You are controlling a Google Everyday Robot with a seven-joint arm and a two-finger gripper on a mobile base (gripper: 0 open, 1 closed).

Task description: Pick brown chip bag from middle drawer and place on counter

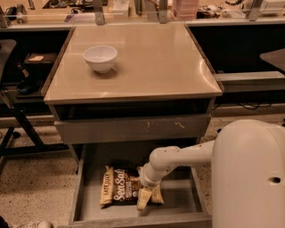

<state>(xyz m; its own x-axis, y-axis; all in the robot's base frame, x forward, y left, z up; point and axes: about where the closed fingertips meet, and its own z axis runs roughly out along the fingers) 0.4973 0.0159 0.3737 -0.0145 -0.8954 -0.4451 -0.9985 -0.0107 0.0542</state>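
The brown chip bag (pixel 121 189) lies flat on the floor of the open middle drawer (pixel 179 201), left of centre, with its "Sea Salt" script facing up. My gripper (pixel 147 198) reaches down into the drawer on the white arm (pixel 178 156) and sits at the bag's right end, touching or just over it. The beige counter (pixel 156 62) is above, on top of the grey cabinet.
A white bowl (pixel 100 58) stands on the counter's back left. A shut drawer face with pale scratches (pixel 133 129) overhangs the open drawer. The arm's large white housing (pixel 249 178) fills the lower right. A cluttered bench (pixel 133 9) runs behind; a dark stand (pixel 18 116) is at left.
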